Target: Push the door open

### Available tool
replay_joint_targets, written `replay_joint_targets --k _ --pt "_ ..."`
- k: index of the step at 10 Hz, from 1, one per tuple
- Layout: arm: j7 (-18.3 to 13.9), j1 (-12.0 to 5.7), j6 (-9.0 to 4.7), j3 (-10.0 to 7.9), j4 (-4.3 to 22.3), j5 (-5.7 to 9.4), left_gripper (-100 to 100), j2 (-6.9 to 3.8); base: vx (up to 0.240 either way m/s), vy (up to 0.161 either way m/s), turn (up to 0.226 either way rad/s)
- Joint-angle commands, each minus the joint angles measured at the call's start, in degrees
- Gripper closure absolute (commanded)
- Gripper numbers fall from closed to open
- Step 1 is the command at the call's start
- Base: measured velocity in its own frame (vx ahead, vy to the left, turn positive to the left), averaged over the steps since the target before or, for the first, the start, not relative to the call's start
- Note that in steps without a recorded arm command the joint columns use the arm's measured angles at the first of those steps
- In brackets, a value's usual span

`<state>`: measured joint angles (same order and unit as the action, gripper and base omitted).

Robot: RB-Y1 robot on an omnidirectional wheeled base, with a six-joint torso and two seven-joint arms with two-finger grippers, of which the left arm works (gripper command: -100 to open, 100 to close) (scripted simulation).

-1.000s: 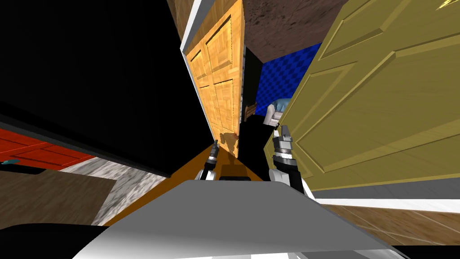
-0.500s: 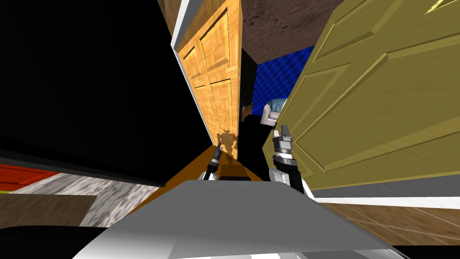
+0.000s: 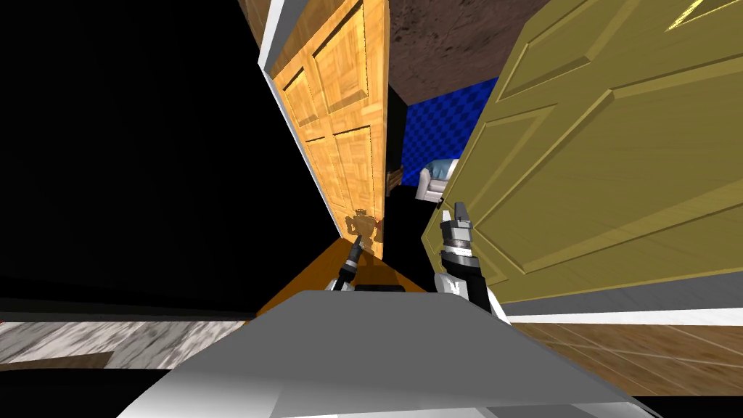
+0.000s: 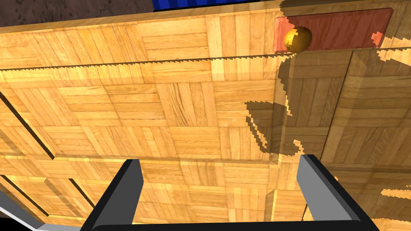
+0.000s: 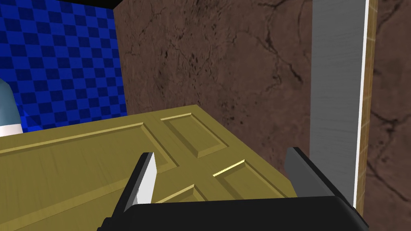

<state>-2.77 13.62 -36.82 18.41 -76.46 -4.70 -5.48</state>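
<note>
A light wooden panelled door stands edge-on ahead, just left of centre. In the left wrist view its parquet face is close in front, with a round gold knob on a reddish plate. My left gripper is open and points at the lower door face below the knob; I cannot tell whether it touches. An olive panelled door swings across the right side. My right gripper hovers at its edge, open and empty, above the olive panels.
Between the two doors a gap shows a blue chequered wall and a white armchair. A black area covers the left. A marbled floor strip lies low left, wood flooring low right.
My view has swung, sliding the red panel out of the picture. The wooden door looms larger and my left gripper has edged closer to it. The right gripper holds its place.
</note>
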Motion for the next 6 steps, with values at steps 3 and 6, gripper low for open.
replay_joint_targets --k 3,6 --pt "-0.84 -1.89 -1.62 1.70 5.84 0.28 -100 -0.27 0.087 0.070 -0.107" --pt "-1.31 -3.02 -2.74 3.04 9.79 0.42 -100 -0.33 0.077 0.063 -0.102"
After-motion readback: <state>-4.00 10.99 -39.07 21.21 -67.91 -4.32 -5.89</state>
